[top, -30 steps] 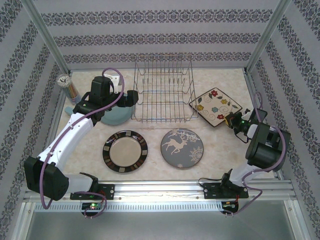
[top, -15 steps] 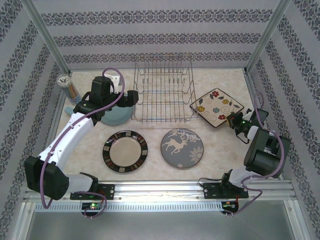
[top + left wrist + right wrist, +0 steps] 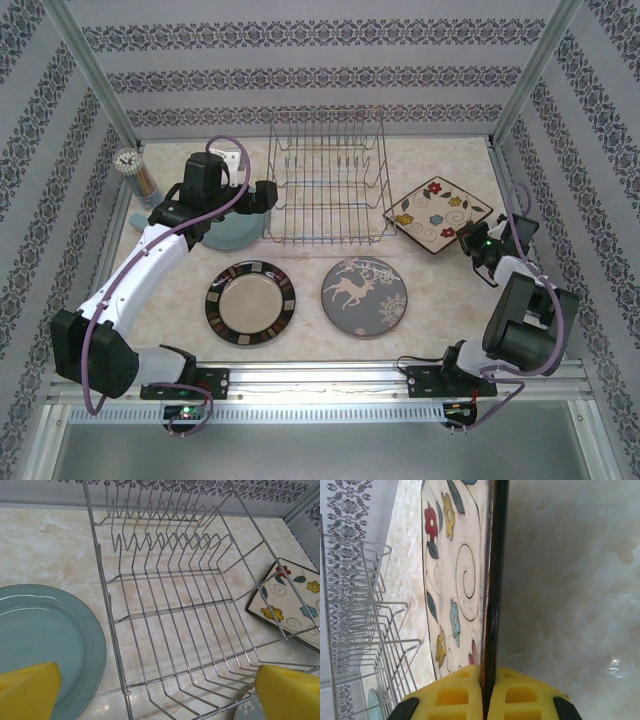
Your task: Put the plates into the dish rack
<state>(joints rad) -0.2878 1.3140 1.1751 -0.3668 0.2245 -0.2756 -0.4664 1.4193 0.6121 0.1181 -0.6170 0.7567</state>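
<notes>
Within the right tool (image 3: pixel 484 672), floral plate (image 3: pixel 455 580) edge pinched, dish rack (image 3: pixel 367 630) nearby

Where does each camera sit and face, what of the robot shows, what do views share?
Top external: above and behind the bases, looking down on the table; both arms, left gripper and right gripper show.
Left wrist: faces across the silver wire dish rack; own yellow fingers, wide apart, at bottom corners.
Right wrist: looks along the dark edge of the square cream floral plate; own yellow pads clamp it.
Shared: rack and floral plate, all three.
</notes>
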